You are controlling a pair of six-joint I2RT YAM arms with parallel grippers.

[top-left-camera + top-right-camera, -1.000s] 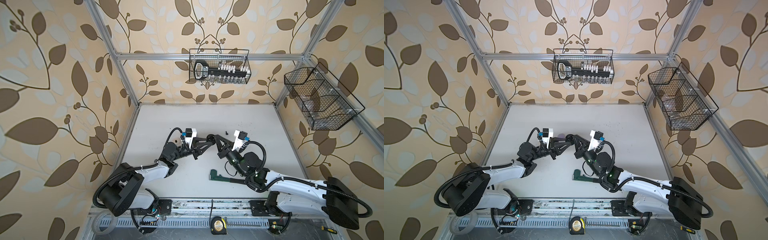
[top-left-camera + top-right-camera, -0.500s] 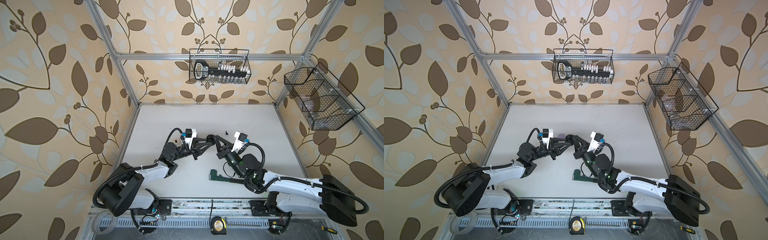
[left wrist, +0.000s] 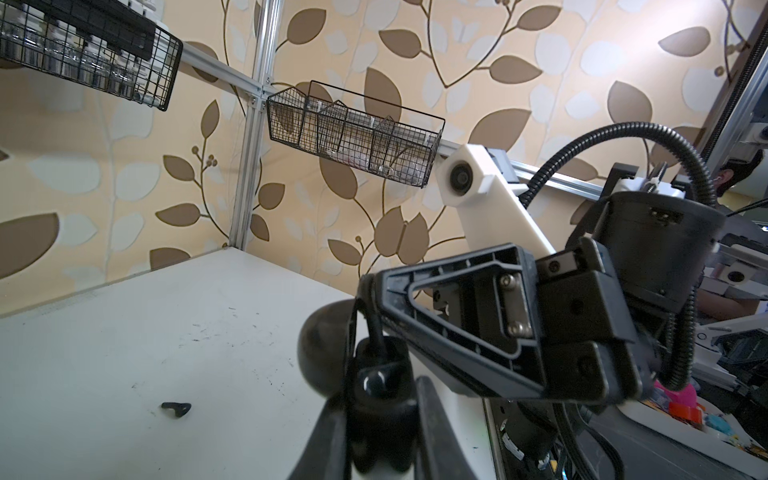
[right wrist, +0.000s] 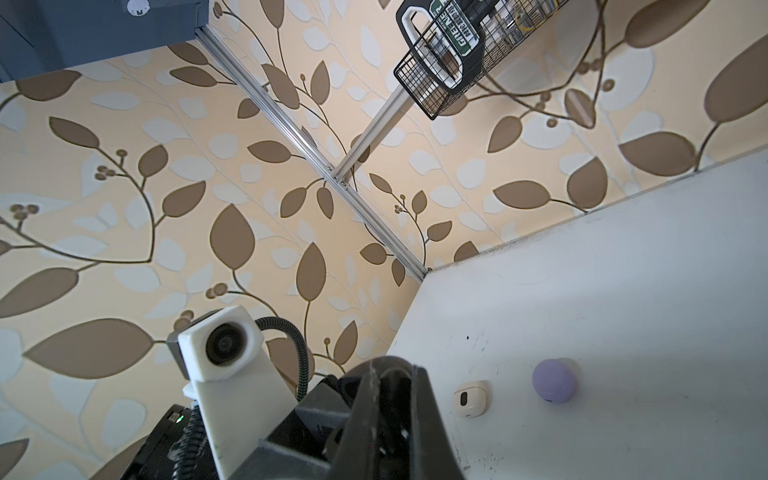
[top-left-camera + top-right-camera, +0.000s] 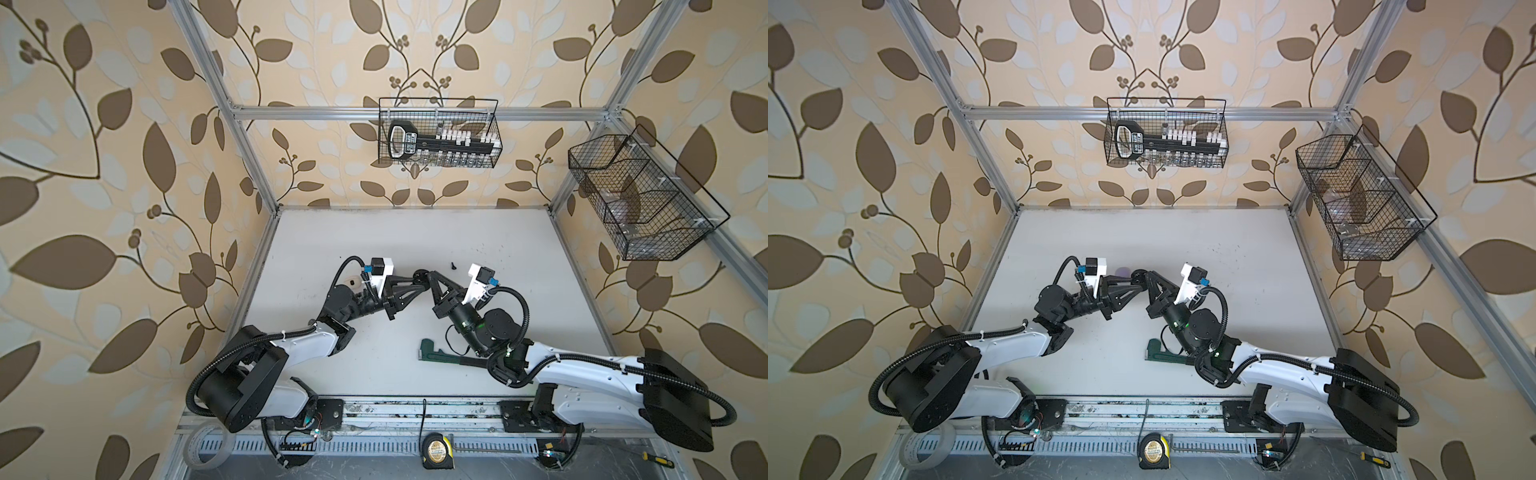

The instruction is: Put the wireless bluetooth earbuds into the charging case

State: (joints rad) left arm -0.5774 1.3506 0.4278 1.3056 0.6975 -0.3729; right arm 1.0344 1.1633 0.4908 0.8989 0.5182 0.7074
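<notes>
In both top views the 2 grippers meet tip to tip at the centre of the table (image 5: 519, 249). The left gripper (image 5: 419, 276) is clamped on the black charging case (image 3: 326, 349), a round dark shell. The right gripper (image 5: 432, 274) has its jaws pressed together at that case's rim; I cannot tell if it pinches anything. 1 black earbud (image 5: 453, 264) lies on the table just up and right of the tips. Left of centre sit a white case (image 5: 354, 283) and a lavender case (image 5: 1123, 272). A green tool (image 5: 440, 357) lies lower centre, partly under the right arm.
</notes>
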